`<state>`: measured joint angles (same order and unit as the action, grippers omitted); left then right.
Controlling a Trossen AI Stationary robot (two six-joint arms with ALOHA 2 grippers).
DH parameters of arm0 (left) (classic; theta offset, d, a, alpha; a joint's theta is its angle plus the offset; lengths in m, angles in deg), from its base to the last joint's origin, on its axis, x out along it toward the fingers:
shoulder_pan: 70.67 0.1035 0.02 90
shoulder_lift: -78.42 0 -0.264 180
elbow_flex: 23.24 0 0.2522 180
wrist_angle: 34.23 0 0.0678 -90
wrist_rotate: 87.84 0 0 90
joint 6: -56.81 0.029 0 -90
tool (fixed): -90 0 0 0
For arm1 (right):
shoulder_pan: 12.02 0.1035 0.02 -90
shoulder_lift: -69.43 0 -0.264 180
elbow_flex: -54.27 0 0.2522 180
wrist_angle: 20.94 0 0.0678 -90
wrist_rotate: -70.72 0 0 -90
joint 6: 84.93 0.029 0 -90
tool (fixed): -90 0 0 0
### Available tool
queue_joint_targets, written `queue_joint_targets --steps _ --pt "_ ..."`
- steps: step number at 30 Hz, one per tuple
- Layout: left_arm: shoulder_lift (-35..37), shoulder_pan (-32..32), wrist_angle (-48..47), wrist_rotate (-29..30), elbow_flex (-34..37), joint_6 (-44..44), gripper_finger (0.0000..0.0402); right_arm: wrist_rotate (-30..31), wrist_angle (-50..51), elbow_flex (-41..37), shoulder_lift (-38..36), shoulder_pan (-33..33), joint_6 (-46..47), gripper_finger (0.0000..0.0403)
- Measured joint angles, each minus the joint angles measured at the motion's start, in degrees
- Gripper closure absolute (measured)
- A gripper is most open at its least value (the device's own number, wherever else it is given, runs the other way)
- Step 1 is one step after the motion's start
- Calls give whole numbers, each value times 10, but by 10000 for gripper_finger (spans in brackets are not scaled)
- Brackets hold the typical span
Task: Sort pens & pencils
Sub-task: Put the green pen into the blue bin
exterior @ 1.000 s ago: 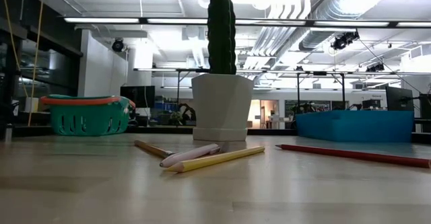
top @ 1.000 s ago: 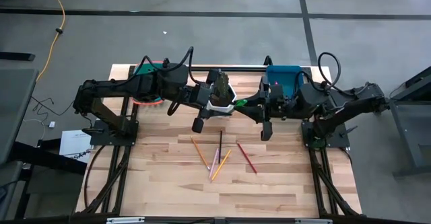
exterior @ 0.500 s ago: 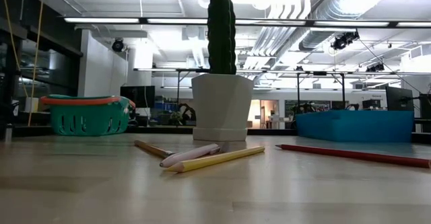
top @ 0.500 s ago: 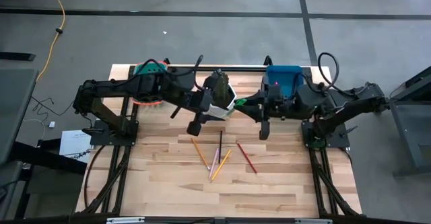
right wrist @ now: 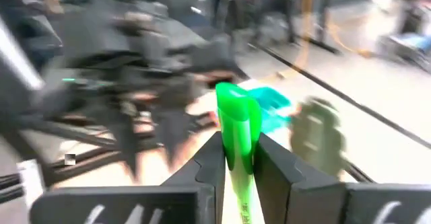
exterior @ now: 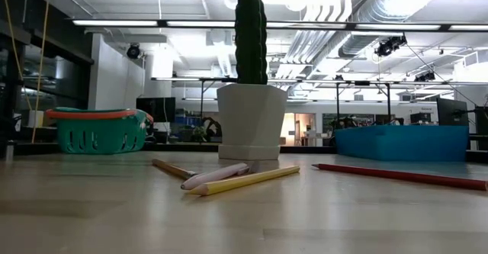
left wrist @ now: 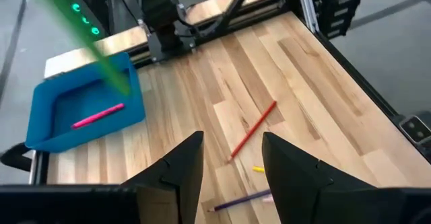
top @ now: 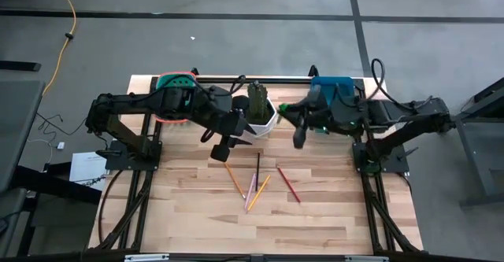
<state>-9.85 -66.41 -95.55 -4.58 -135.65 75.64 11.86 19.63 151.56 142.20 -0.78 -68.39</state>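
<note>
The right gripper is squeezing a green pen. The pen sits right between its two dark fingers and sticks up past their tips. In the high view this gripper is in the upper middle of the frame, just right of the white pot with the cactus, and left of the blue bin.

The left gripper has its fingers spread apart with nothing between them. In the high view it is just left of the middle, at the lower left of the white pot.

A pink pen lies inside the blue bin, in the upper left of the left wrist view.

The other sticks lie on the wooden table, in the middle of the high view, below both grippers. There is an orange pencil, a dark pencil, a pale pink pen, a yellow pencil and a red pencil. The red one lies a little apart to the right. The others are close together.
</note>
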Motion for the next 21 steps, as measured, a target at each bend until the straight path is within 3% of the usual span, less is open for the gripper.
queue_joint_targets --steps 15,21 --pt "0 -2 -12 8 0 9 269 -2 248 0 0 -187 167 355" --pt "0 -2 -26 8 0 23 268 -57 313 0 0 -265 182 355"
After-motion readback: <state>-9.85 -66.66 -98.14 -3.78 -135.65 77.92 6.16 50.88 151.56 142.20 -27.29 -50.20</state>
